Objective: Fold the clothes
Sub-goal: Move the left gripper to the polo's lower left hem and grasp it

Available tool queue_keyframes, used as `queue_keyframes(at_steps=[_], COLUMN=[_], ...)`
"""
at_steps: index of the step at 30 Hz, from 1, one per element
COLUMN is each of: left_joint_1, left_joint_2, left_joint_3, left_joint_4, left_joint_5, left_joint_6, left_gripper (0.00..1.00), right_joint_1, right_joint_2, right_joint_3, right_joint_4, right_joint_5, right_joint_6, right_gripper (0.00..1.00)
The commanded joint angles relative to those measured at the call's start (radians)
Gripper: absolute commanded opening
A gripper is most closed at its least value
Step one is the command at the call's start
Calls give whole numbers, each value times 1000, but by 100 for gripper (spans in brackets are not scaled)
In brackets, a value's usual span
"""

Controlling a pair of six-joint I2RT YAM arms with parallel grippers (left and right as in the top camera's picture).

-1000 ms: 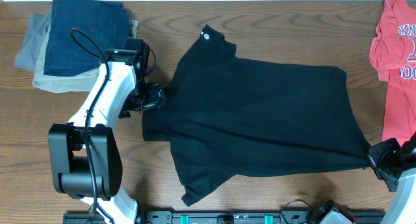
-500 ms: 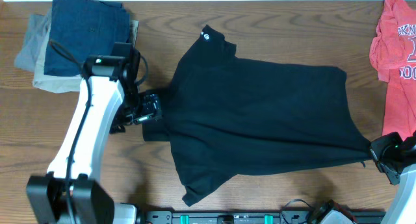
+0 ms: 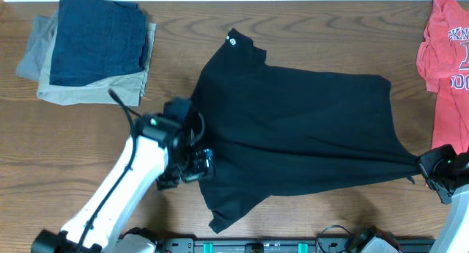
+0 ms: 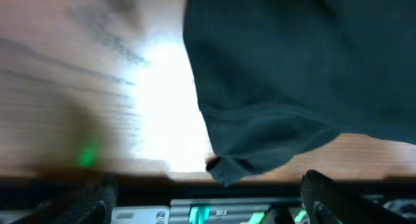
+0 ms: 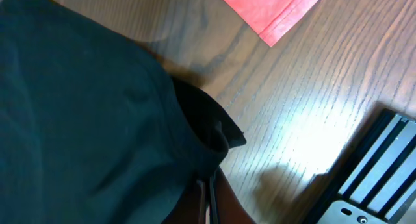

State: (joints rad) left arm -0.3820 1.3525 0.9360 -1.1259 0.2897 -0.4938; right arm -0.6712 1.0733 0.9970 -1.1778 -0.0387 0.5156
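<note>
The black shirt lies spread across the table's middle, its collar with the white label at the back left. My left gripper hovers at the shirt's front-left edge, above the sleeve that points to the front. In the left wrist view its fingers are wide apart and empty, with the sleeve end between and ahead of them. My right gripper is shut on the shirt's front-right corner. The right wrist view shows the black fabric pinched in its jaws.
A stack of folded navy, tan and grey garments sits at the back left. A red t-shirt lies at the right edge, its corner showing in the right wrist view. A metal rail runs along the front edge.
My left arm has swung from the shirt's left side near the folded stack toward the front. The shirt's left edge has drawn in. The right gripper has kept its hold.
</note>
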Motion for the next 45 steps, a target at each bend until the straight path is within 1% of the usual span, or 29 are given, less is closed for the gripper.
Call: queue_keyframes(at_steps=[1,5,9,17,21,26,28,29,31,32,34,35,37,40,45], left_joint_1=[-46,-80,-102,-145,-164,-197,-207,-209,-209,-209,-208,-208,-208,-208,-208], left_joint_2=[-34,-23,-12,5,32,102,134,146,160,161,160,160,156,132,31], left_joint_3=[-116,-203,-246,-327,-339,-340,-340,-340,-340,-339,-336,-332,-315,-267,-180], left_joint_4=[100,204,263,385,391,433,445,448,447,447,444,437,407,319,163], left_joint_5=[17,17,16,17,16,17,16,16,16,16,16,16,16,1,-100], left_joint_6=[-109,-191,-206,-303,-313,-320,-320,-320,-319,-315,-303,-302,-300,-287,-285], left_gripper=[91,90,85,79,75,73,66,56,43,33,19,6,6,6,6], right_joint_1=[-10,-10,-10,-10,-10,-10,-10,-10,-10,-10,-10,-10,-10,-10,-10], right_joint_2=[0,0,0,0,0,0,0,0,0,0,0,0,0,0,0], right_joint_3=[10,10,10,10,10,10,10,10,10,10,10,10,10,10,10], right_joint_4=[15,17,19,27,30,34,35,35,34,34,36,37,39,47,52], right_joint_5=[3,-16,-19,-19,-21,-23,-23,-23,-22,-22,-23,-22,-22,-22,-22], right_joint_6=[-8,-8,-8,-8,-8,-8,-8,-8,-8,-8,-8,-8,-8,-7,4], right_gripper=[2,2,2,2,2,2,2,2,2,2,2,2,2,2,1])
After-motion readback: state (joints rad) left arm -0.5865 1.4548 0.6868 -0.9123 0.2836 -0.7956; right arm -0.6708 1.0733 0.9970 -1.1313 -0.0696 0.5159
